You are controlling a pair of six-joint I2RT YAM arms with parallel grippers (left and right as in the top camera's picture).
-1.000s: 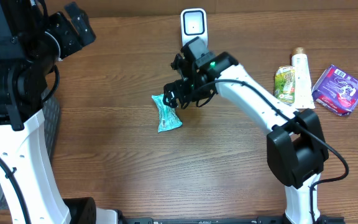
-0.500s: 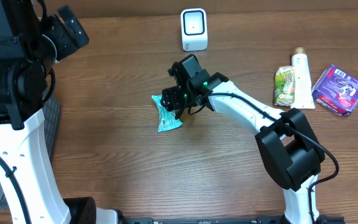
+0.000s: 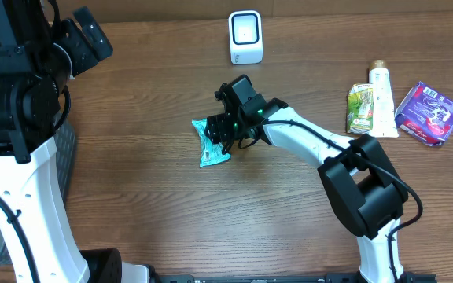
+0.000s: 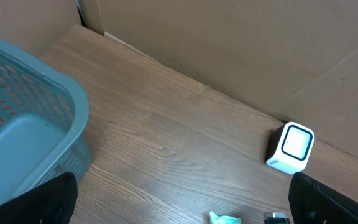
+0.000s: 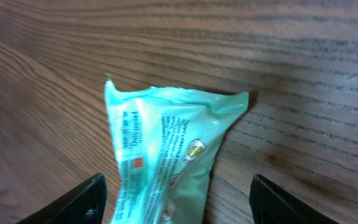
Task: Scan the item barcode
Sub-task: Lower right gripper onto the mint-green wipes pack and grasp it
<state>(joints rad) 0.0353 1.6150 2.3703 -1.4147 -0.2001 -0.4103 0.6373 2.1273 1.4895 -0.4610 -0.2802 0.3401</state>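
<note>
The right arm reaches across the table's middle, its wrist bent down, and the right gripper (image 3: 220, 135) sits low with its jaws only part open. The left arm is drawn back at the far left, raised, its left gripper (image 3: 85, 35) fully spread.

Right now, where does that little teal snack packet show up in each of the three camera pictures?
Overhead: the teal packet lies left of centre, at the right gripper.
Left wrist: only its tip peeks in at the bottom edge, below the white scanner.
Right wrist: it fills the middle, between the fingers.
Shared landmark: the wood-grain table.
</note>
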